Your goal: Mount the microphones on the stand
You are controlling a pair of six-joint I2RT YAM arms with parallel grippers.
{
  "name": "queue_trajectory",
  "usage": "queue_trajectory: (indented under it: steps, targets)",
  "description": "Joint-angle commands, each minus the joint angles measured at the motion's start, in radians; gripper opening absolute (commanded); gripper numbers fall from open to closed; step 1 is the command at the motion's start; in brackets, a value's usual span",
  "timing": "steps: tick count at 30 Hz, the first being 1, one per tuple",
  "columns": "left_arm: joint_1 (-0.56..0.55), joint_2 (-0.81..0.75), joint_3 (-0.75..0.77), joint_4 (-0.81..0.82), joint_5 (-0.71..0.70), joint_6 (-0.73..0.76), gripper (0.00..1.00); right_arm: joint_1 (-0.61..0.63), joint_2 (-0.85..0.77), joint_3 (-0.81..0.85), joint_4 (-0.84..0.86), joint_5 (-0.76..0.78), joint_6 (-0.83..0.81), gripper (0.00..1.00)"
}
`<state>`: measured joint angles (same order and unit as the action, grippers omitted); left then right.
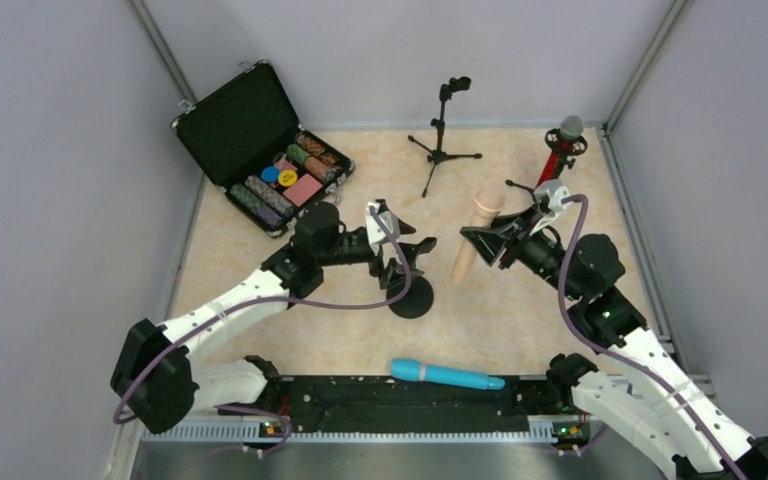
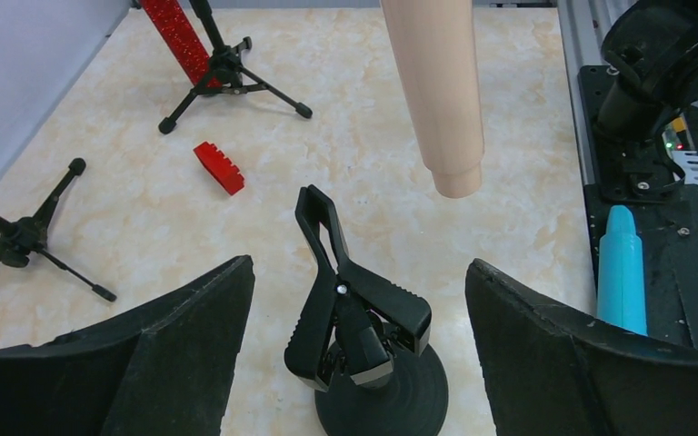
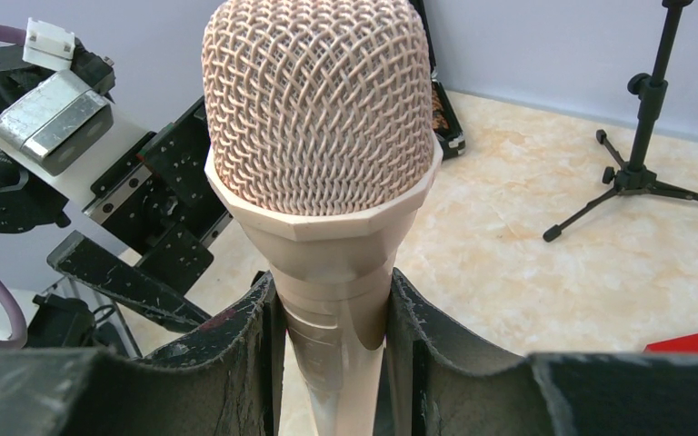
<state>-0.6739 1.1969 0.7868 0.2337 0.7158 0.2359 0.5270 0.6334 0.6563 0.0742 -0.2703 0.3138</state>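
My right gripper [image 1: 482, 240] is shut on the beige microphone [image 1: 476, 232], just below its mesh head [image 3: 323, 136], and holds it upright off the table; the jaws [image 3: 332, 336] press both sides of its neck. Its lower end [image 2: 441, 91] hangs above a black clip stand with a round base [image 2: 363, 327]. My left gripper [image 1: 406, 262] is open with its fingers on either side of that clip [image 2: 359, 363], not touching it. The glittery red microphone [image 1: 563, 148] sits in a tripod stand at the back right. The cyan-blue microphone [image 1: 447, 375] lies at the near edge.
An empty tripod stand [image 1: 443, 130] stands at the back centre. An open black case of poker chips [image 1: 265, 150] is at the back left. A small red block [image 2: 218, 168] lies on the table near the red microphone's tripod [image 2: 227, 77].
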Motion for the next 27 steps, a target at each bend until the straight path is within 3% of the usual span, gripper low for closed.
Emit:
queue_trajectory:
  steps: [1, 9, 20, 27]
  targets:
    - [-0.004, -0.035, -0.018, 0.080, -0.035, -0.020, 0.96, -0.007, 0.017, 0.009, 0.058, 0.007, -0.018, 0.00]
    - [-0.006, -0.070, -0.063, 0.097, -0.122, -0.022, 0.99, -0.009, 0.072, 0.000, 0.132, 0.004, -0.013, 0.00]
    - [-0.032, -0.051, -0.097, 0.180, -0.172, -0.069, 0.92, -0.009, 0.166, 0.009, 0.175, 0.029, -0.024, 0.00]
    - [-0.034, -0.052, -0.104, 0.141, -0.212, -0.022, 0.89, -0.008, 0.189, 0.009, 0.203, 0.041, -0.035, 0.00]
